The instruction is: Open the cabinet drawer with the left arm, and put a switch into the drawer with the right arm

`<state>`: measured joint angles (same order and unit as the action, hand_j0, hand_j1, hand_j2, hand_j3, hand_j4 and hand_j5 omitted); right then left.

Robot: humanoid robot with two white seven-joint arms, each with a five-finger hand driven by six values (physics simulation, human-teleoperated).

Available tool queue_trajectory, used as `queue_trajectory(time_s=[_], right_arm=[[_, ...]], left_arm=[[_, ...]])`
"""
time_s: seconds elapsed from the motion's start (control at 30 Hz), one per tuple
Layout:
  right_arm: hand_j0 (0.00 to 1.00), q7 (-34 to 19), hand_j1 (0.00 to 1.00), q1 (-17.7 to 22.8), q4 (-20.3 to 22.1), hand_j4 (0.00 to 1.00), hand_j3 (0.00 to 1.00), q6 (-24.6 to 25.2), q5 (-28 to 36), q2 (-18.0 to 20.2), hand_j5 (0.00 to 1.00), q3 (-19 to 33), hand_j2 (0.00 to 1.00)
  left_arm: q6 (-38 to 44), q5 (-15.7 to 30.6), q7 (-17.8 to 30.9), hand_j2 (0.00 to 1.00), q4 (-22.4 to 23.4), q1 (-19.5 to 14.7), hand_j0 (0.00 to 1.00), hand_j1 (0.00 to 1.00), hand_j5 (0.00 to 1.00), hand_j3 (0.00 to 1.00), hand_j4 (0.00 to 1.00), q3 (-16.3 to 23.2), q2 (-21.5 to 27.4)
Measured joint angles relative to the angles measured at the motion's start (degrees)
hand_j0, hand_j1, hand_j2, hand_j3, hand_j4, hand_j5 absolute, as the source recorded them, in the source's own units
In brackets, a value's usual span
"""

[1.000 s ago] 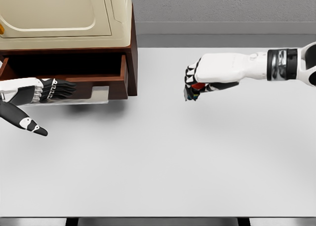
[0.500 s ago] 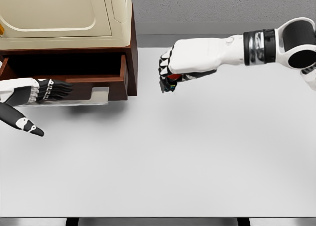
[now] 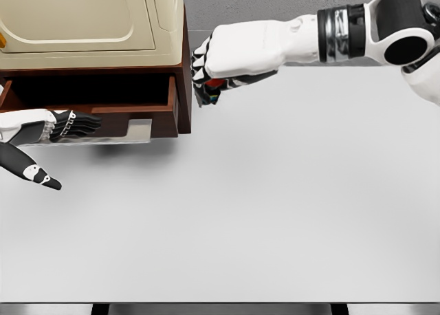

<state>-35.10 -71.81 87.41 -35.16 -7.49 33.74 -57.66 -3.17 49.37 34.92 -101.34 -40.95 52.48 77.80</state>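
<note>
The brown wooden cabinet (image 3: 183, 88) stands at the back left, its drawer (image 3: 130, 117) pulled out and its dark inside showing. My left hand (image 3: 65, 126) lies at the drawer's front with fingers stretched out, holding nothing. My right hand (image 3: 206, 78) hovers just right of the cabinet's side, above the table, fingers curled around the switch (image 3: 212, 91), a small dark device with red and coloured bits showing under the fist. Most of the switch is hidden by the fingers.
A cream appliance (image 3: 89, 19) sits on top of the cabinet. The white table (image 3: 261, 212) stretches to the front and right, with a grey wall behind it.
My right hand has carried the switch leftward and up, from the table's middle to the cabinet's right side. The left hand has barely shifted at the drawer front.
</note>
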Motion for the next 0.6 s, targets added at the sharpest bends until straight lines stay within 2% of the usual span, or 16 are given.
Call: queue_trajectory(time_s=[0.2, 0.6], right_arm=[[0.39, 0.00, 0.39, -1.58, -0.74, 0.39, 0.39, -0.01, -0.01, -3.21, 0.39, -0.96, 0.39], [0.38, 0.04, 0.38, -6.24, -8.86, 0.38, 0.38, 0.01, -0.14, -11.73, 0.38, -4.41, 0.38]], left_arm=[[-1.54, -1.08, -0.05, 1.00, 0.12, 0.09, 1.00, 1.00, 1.00, 1.00, 1.00, 0.30, 0.17], [-3.17, -0.28, -0.01, 1.00, 0.27, 0.53, 1.00, 1.00, 1.00, 1.00, 1.00, 0.66, 0.58]])
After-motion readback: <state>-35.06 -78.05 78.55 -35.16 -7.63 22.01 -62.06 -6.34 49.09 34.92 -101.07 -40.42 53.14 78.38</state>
